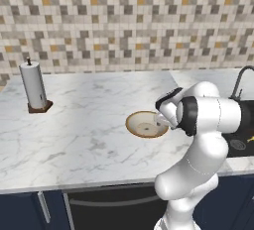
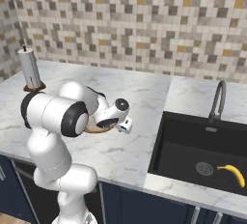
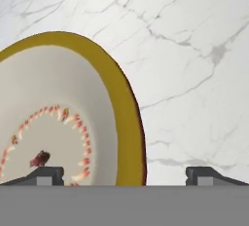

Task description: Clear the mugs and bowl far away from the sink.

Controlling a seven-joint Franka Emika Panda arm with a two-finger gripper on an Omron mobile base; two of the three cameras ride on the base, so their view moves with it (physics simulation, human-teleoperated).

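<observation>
Spread jaws straddle the bowl point(image 3: 58, 113) rim on the marble counter point(image 3: 194, 49); no writing readable.

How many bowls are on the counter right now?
1. The bowl sits on the marble counter left of the sink, partly under the open gripper. The arm may hide other dishes.

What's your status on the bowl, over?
Gripper open, low over the bowl, rim between the fingertips, nothing held. Bowl on the counter left of the sink. Nothing in the way.
</observation>
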